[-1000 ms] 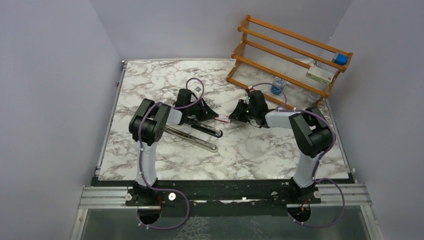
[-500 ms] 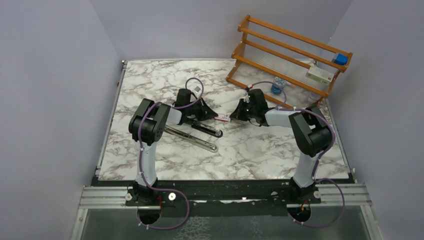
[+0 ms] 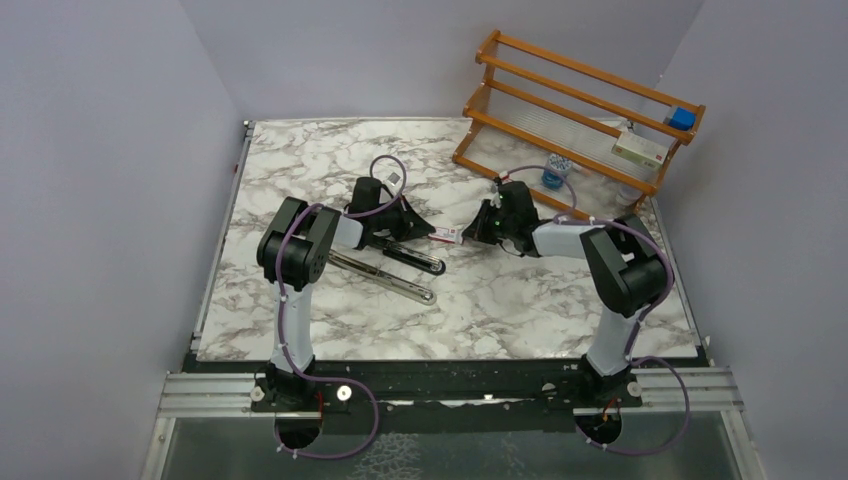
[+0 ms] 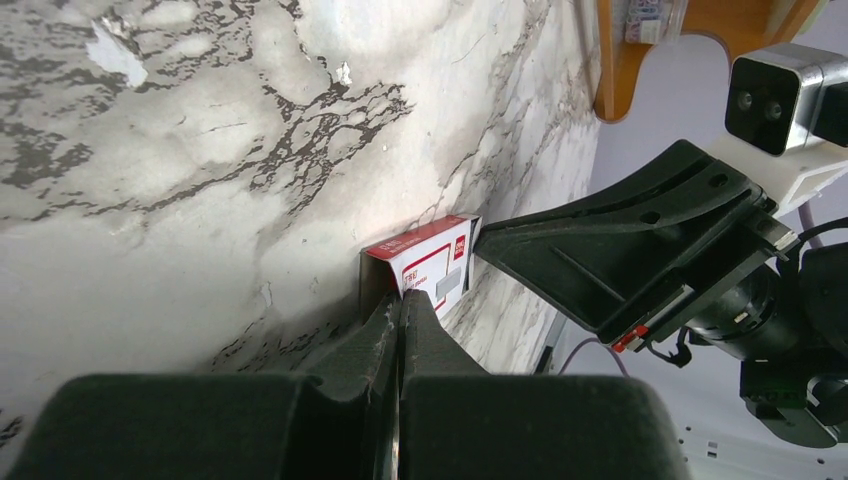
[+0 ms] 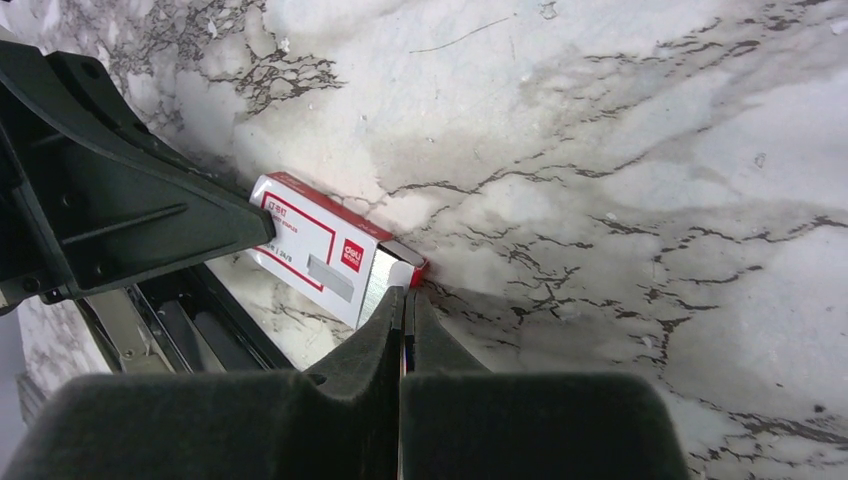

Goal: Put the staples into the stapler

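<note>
The right tool (image 5: 405, 292) has its fingers pressed together, tip at the white inner part of the box (image 5: 315, 250); whether the inner part is caught between them cannot be told. The left tool (image 4: 400, 302), likewise pressed together, touches the box's other end. The box lies flat on the surface (image 5: 600, 150), just beside the open stapler (image 3: 400, 273). The step looks like opening the box: the inner part wants a slow pull along the box's length while the left tool braces, lest the light box slide or tear
</note>
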You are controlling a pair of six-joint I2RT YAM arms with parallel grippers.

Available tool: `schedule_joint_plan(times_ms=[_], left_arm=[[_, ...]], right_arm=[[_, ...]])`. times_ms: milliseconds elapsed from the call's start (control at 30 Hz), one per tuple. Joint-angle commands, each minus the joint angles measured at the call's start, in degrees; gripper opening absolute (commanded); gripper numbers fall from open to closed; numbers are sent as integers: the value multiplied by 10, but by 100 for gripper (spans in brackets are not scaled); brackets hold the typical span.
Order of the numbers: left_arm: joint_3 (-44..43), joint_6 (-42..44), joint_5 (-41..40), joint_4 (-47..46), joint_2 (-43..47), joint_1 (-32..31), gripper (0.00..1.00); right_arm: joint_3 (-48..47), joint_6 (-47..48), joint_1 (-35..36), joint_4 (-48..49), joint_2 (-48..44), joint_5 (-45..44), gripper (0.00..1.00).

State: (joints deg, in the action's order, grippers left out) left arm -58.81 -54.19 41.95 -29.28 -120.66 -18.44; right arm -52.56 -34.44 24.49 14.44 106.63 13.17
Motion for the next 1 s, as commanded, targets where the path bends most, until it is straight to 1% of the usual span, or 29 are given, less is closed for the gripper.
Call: schedule_joint_plan(times_ms=[0,300,600,967], left_arm=[[-7,5,-3,-5,-7,11,0],[-9,6,-2,-5,-7,13,0],[-10,6,-1,-5,-9,14,0],[-10,9,1,-5,-3,25,0]], right_arm=[[35,19,-14,-67,-6,-52,1],[58,25,-34,-67,-36,-55,1],[61,31,-38,-63,-36,-43,1],[63,49,-40,-84,-57,-75,1]])
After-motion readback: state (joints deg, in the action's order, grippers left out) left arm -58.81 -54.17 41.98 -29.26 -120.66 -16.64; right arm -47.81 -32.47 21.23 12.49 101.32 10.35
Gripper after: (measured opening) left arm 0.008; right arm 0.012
